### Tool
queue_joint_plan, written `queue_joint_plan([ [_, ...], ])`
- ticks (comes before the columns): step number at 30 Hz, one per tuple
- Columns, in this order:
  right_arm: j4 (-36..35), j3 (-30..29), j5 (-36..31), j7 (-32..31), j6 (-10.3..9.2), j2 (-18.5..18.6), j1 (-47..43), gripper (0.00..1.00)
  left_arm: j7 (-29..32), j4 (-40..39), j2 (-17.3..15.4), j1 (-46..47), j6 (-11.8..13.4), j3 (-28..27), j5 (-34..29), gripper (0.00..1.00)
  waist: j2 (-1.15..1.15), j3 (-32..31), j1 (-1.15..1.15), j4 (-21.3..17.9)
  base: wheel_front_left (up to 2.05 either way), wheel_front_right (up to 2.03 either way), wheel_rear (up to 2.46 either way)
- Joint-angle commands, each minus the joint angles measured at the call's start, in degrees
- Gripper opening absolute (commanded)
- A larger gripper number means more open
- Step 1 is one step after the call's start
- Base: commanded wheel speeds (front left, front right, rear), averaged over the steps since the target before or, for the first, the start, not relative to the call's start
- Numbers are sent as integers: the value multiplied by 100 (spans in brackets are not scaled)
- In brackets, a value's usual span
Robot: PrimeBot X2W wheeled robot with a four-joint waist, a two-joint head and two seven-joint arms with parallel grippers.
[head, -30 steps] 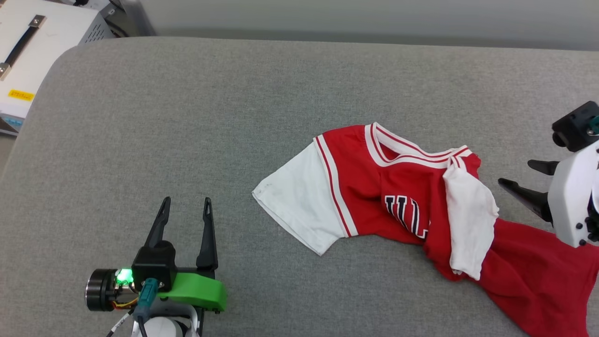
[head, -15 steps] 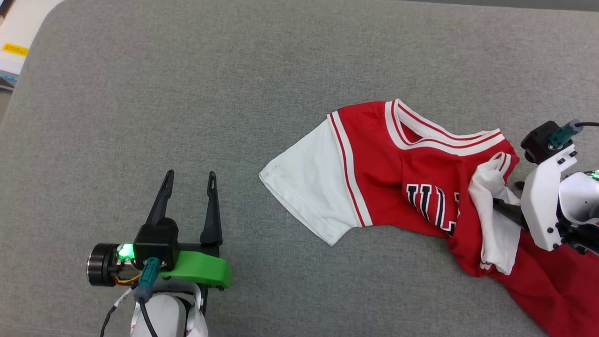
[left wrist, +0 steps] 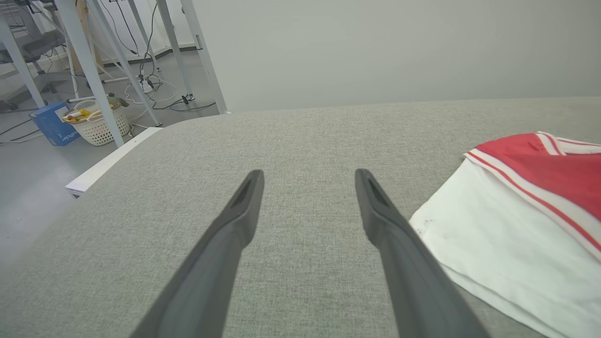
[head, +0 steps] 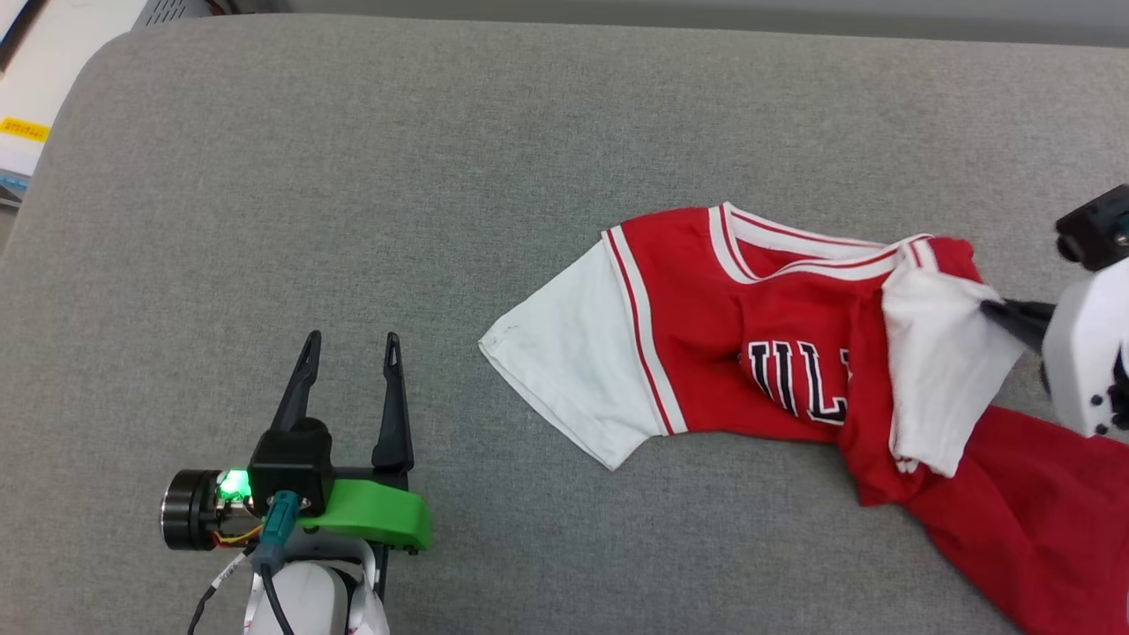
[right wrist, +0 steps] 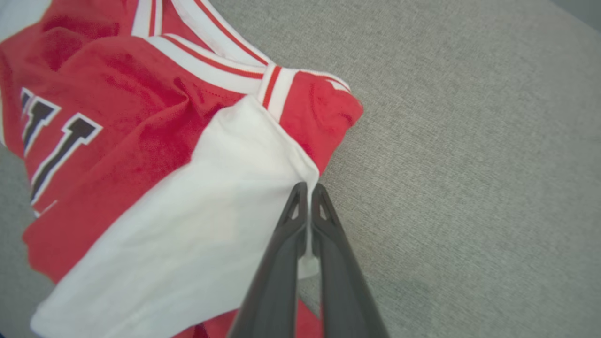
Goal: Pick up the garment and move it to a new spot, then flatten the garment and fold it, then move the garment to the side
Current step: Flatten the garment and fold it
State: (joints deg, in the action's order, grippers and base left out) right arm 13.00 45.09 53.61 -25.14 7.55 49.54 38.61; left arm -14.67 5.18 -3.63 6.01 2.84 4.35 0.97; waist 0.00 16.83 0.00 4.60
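Observation:
The garment (head: 776, 353) lies crumpled on the right half of the grey cushioned surface, a red jersey with white sleeves, striped collar and part of a black print showing. One white sleeve (head: 564, 370) spreads flat toward the left. The other white sleeve (right wrist: 197, 220) is folded over the chest, and my right gripper (right wrist: 308, 188) is shut on its edge. In the head view the right gripper (head: 992, 307) comes in from the right edge. My left gripper (head: 348, 339) hovers open at the lower left, apart from the garment (left wrist: 530, 211), nothing between its fingers.
The grey surface (head: 353, 176) has a rounded far-left corner. A white box with a yellow label (head: 26, 106) stands beyond that corner. White table legs, cables, a basket (left wrist: 96, 124) and a blue box are on the floor past the left edge.
The right gripper has shut on the folded white sleeve. The head camera has shifted between frames. The left gripper has stayed open in place.

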Motion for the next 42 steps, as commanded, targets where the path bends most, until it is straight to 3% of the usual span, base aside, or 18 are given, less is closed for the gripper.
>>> queue_joint_plan([
  [1,-26,-121,68,67,-6,151,92,0,-33,21,8,-51,21,1,-6,100,0,-90,0,-63,0,0,0],
  [9,567,-747,254,177,-6,586,-348,0,-33,42,10,-120,5,36,-11,100,0,-137,0,-28,0,0,0],
  [15,1561,-1041,452,256,-6,397,-923,0,-33,78,8,-149,-15,46,2,100,0,-113,0,40,0,0,0],
  [20,2399,-1109,392,462,-6,-53,-1140,0,-33,106,3,-166,-14,35,-1,100,0,-130,0,25,0,0,0],
  [21,2495,-1148,414,547,-6,-146,-1147,18,-33,107,4,-165,-17,43,-5,100,0,-138,0,21,0,0,0],
  [22,2570,-1175,403,685,-6,-242,-1139,47,-33,105,4,-164,-23,54,-11,100,0,-157,0,14,0,0,0],
  [23,2610,-1192,377,818,-6,-297,-1129,100,-33,106,1,-169,-26,59,-16,100,0,-177,0,6,0,0,0],
  [33,1975,-1575,-267,2739,-6,-233,-1115,100,-33,113,-73,-380,11,-3,-15,100,0,-595,0,-231,0,0,0],
  [38,1349,-2149,-661,3534,-6,-552,-1224,100,-33,92,-145,-408,-25,-12,-28,100,0,-705,0,-423,0,0,0],
  [42,829,-2698,-1031,3788,-6,-1045,-1463,100,-33,67,-223,-292,-57,-29,-37,100,0,-716,0,-516,0,0,0],
])
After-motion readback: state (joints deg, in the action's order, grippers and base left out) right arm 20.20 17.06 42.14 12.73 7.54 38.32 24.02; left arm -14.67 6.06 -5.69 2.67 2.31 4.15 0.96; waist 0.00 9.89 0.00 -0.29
